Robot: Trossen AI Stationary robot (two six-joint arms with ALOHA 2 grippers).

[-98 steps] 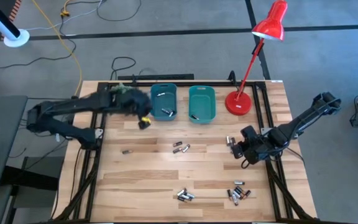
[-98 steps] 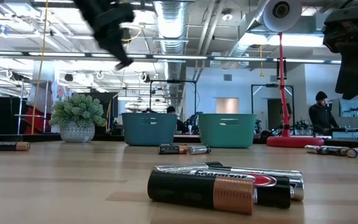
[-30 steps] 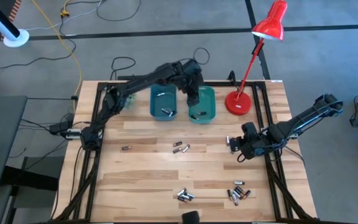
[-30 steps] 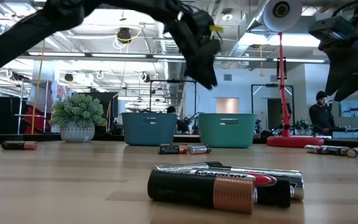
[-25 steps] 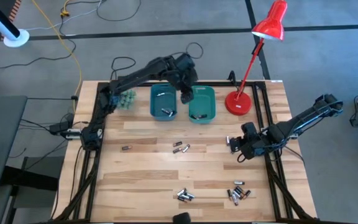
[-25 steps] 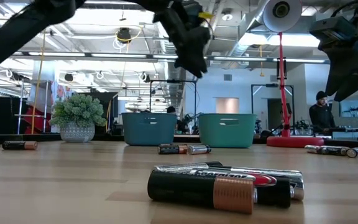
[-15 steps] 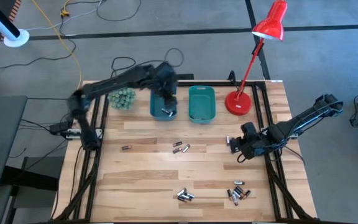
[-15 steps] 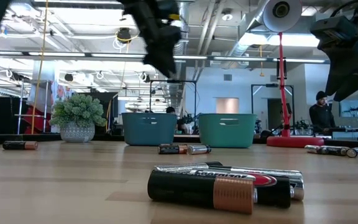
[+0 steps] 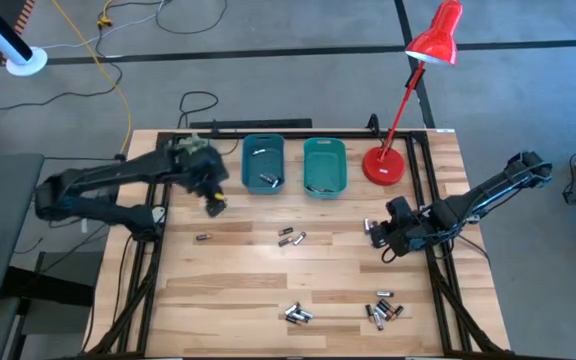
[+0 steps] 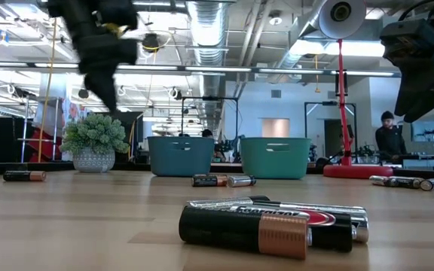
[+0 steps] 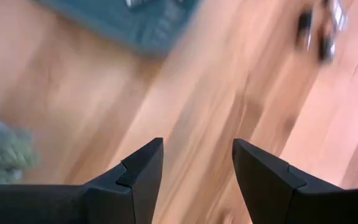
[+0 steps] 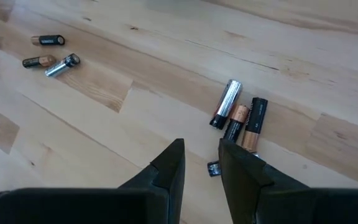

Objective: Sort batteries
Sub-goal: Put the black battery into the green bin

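- Two teal plastic bins are sitting at the far side of the pale wooden slat table [image 9: 238,290]: the left bin [image 9: 263,164] is holding a few small cylindrical batteries [image 9: 266,180]; the right bin [image 9: 324,166] is looking almost bare.
- Most cells are lying loose: one lone cell [image 9: 202,239], a centre trio [image 9: 290,237], a front cluster [image 9: 298,314], a right-front cluster [image 9: 382,309].
- Left gripper [image 11: 195,163] is hovering beside the left bin, fingers spread, carrying nothing.
- Right gripper [image 12: 197,160] is hanging above a trio of cells [image 12: 240,117], fingers narrowly parted, empty.
- Judgement: sorting is barely begun.
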